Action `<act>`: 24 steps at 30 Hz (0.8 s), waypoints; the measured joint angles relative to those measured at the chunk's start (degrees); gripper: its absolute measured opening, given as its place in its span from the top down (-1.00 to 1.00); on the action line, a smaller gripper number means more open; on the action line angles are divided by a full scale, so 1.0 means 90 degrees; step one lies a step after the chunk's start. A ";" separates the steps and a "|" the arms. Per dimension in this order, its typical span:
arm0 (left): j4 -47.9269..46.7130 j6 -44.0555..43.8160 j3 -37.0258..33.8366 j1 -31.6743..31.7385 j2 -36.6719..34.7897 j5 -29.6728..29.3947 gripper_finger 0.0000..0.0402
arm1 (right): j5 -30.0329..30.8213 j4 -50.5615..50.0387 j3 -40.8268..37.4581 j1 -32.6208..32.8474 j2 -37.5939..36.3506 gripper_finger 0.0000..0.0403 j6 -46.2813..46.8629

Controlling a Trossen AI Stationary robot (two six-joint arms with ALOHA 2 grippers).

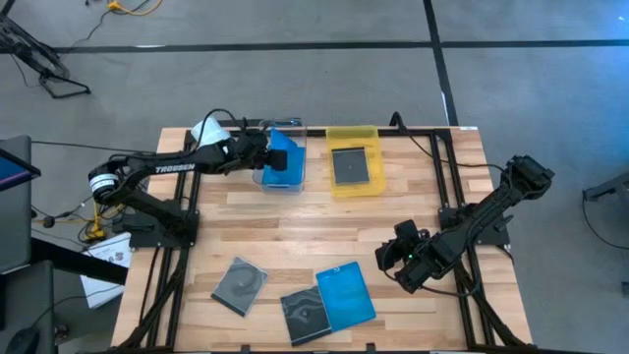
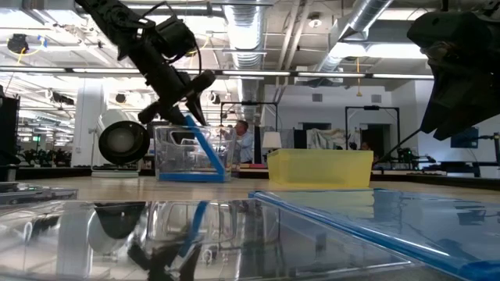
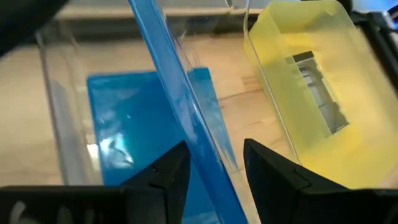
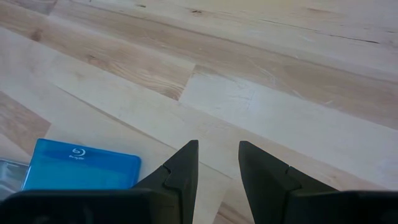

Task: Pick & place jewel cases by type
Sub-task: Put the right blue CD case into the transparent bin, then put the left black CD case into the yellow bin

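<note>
An overhead camera looks straight down on the whole table [image 1: 324, 211]. A low camera sits at table height, facing the room, close behind a blue case [image 2: 375, 226]. The left wrist camera peers closely into the clear tray [image 3: 62, 112] and yellow tray [image 3: 298, 81], which the overhead view shows at 12 o'clock.

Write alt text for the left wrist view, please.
A blue jewel case stands tilted between the left gripper fingers, over a clear tray that holds another blue case. Beside it, a yellow tray holds a dark case.
</note>
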 joint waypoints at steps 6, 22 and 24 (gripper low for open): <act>-0.0835 0.0741 0.0777 0.0005 -0.0005 -0.0464 0.29 | 0.0000 0.0016 0.0000 -0.0001 0.0000 0.46 -0.0030; -0.1031 0.0899 0.1118 -0.0086 -0.0007 0.0364 0.29 | 0.0002 0.0275 0.0000 -0.0007 0.0000 0.46 -0.0208; -0.1020 0.0905 0.1118 -0.0140 -0.0007 0.0653 0.30 | 0.0002 0.0385 0.0000 -0.0007 0.0000 0.46 -0.0344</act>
